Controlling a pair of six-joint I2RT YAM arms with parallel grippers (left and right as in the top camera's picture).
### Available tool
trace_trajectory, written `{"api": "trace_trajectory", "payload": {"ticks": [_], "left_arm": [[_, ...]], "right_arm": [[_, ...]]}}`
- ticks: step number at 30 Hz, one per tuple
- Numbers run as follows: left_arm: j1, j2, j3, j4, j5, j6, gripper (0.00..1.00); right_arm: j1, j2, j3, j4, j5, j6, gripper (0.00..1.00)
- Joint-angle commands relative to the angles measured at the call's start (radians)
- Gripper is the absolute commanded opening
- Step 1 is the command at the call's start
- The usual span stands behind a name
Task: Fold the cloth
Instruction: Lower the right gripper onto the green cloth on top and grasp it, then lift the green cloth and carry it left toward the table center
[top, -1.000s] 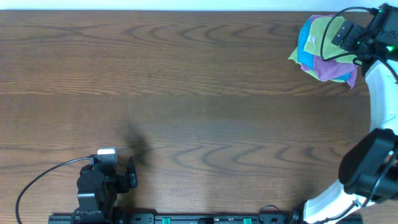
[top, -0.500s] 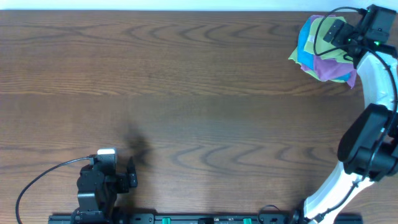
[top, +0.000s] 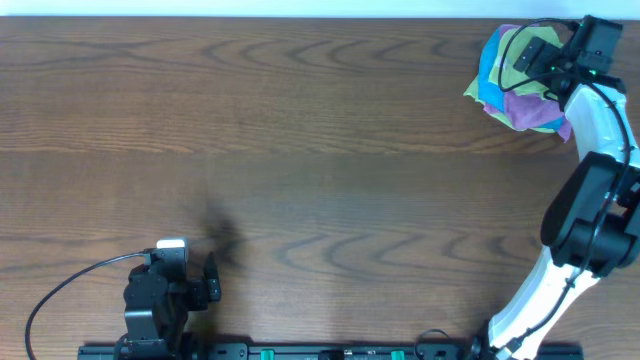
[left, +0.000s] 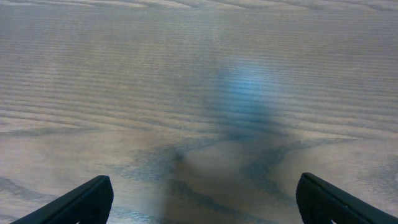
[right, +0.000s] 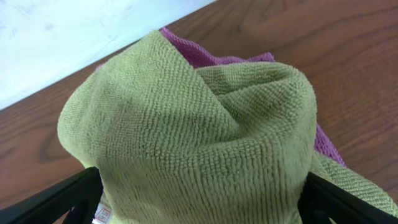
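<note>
Shows the cloth (right: 199, 124), lime-green microfibre, bunched into a rounded peak with a deep crease down its middle, at the far right corner of the table (top: 300, 150). Lies atop a purple cloth (right: 211, 53) and beside a blue cloth (top: 487, 70), all three heaped together and touching. Straddled by the right gripper (right: 200, 186), jaws apart, one finger at each side of the peak, nothing clamped. Well apart, at the near left, finds the left gripper (left: 202, 193) low over bare wood, jaws likewise apart and holding nothing. Judged as the opening step: picking the green layer out of the heap before any fold. To do it well, close on green pile alone, high on the peak, away from the purple edge showing just behind it. Lift straight up and watch for the other cloths clinging; carry toward the open middle of the table, lay flat, then bring in the second gripper for a matching corner. Risk, as a judgement: microfibre snagging on microfibre and dragging a neighbour along. No brand or readable writing anywhere; only a small white tag (right: 102, 214) at the cloth's near left edge, its marks too small to read.
</note>
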Motion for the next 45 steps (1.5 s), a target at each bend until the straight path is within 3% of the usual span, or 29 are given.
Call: {"api": "trace_trajectory", "payload": {"ticks": [1,5,8,11,14,21,27,32,45], "left_arm": [[0.005,-0.006,-0.04,-0.033,0.0,-0.011,0.95],[0.005,-0.006,-0.04,-0.033,0.0,-0.011,0.95],[0.005,-0.006,-0.04,-0.033,0.0,-0.011,0.95],[0.005,-0.006,-0.04,-0.033,0.0,-0.011,0.95],[0.005,-0.006,-0.04,-0.033,0.0,-0.011,0.95],[0.005,-0.006,-0.04,-0.033,0.0,-0.011,0.95],[0.005,-0.006,-0.04,-0.033,0.0,-0.011,0.95],[0.005,-0.006,-0.04,-0.033,0.0,-0.011,0.95],[0.005,-0.006,-0.04,-0.033,0.0,-0.011,0.95]], "right_arm": [[-0.004,0.019,0.019,0.001,-0.003,0.013,0.95],[-0.004,0.036,0.019,-0.001,-0.003,0.013,0.8],[-0.004,0.042,0.019,-0.005,-0.003,0.014,0.62],[-0.004,0.042,0.019,-0.006,-0.001,0.013,0.36],[-0.004,0.041,0.019,-0.016,0.004,0.013,0.01],[-0.001,-0.013,0.024,-0.082,0.005,0.007,0.01],[0.018,-0.066,0.113,-0.309,0.042,-0.01,0.01],[0.052,-0.072,0.272,-0.543,0.054,-0.011,0.01],[0.188,-0.073,0.621,-0.963,0.052,-0.029,0.01]]}}
